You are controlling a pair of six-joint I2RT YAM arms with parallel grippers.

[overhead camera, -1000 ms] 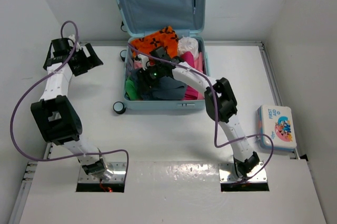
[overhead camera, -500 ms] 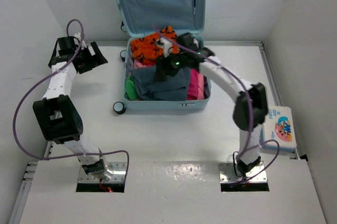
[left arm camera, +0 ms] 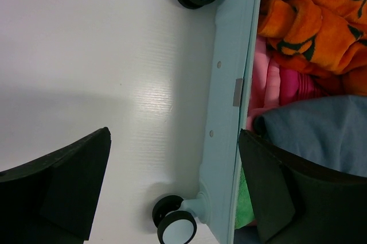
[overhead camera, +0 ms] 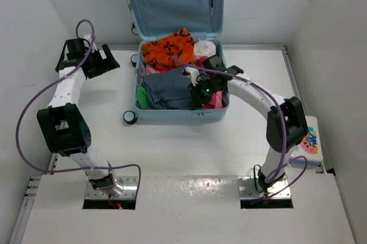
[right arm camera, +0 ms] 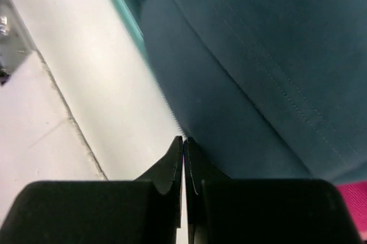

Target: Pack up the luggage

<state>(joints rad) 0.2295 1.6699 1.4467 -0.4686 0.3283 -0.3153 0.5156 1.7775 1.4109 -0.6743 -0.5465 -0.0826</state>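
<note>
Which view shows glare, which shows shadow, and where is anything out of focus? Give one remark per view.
Top external: even light, faint glare on the table at its near edge. Left wrist: bright sheen beside the luggage, soft shadow nearby; the open left hand is blurred. Right wrist: the shut right hand is dark and soft, the blue-grey garment sharp.

Luggage (left arm camera: 228, 83): smooth hard plastic shell with a faint sheen; lid lining (overhead camera: 172, 3) of thin matt fabric. Contents: orange garment (left arm camera: 309, 20), plush fleece-like cloth; grey-blue garment (right arm camera: 258, 54), smooth woven cloth with stitched seams. Worktop (left arm camera: 86, 54): glossy white; fingers (right arm camera: 168, 169) of my right claw (right arm camera: 184, 147): matt black plastic.
</note>
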